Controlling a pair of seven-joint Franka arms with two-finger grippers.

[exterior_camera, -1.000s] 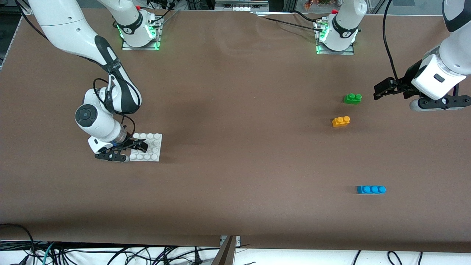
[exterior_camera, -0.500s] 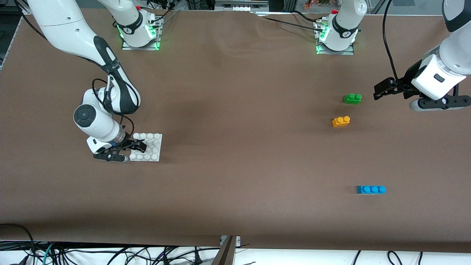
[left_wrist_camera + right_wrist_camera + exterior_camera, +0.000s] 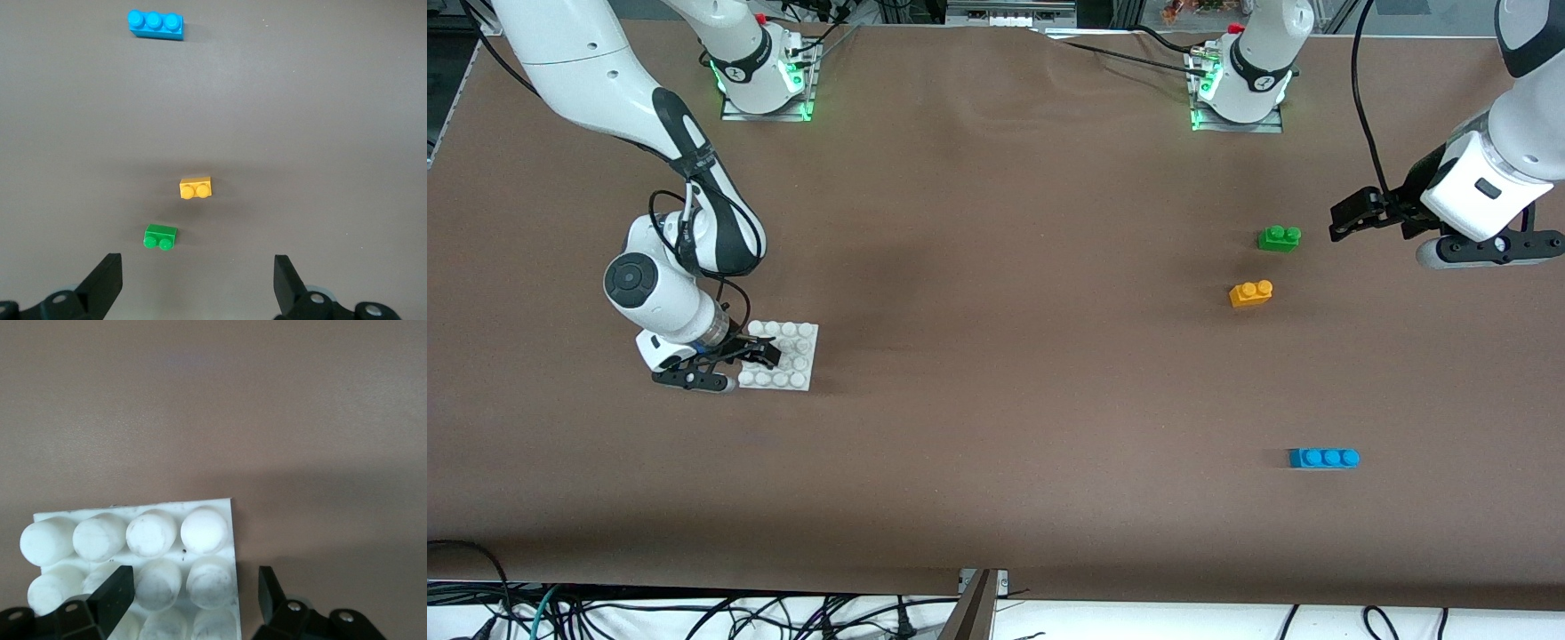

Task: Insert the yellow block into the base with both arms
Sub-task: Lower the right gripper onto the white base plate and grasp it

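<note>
Since 1 second ago, the right gripper (image 3: 758,356) has crept a little toward its own end of the table, jaws open astride the base's (image 3: 796,356) edge, holding nothing yet. Left gripper (image 3: 1352,218) waits in the air near the green brick (image 3: 1279,237), jaws wide and empty. Yellow block (image 3: 1251,293) sits untouched on the table, well apart from the base; grasping and inserting both remain.

The left hand (image 3: 195,293) (fingers spread) hangs over brown table near green brick (image 3: 161,237), yellow block (image 3: 196,189).
</note>
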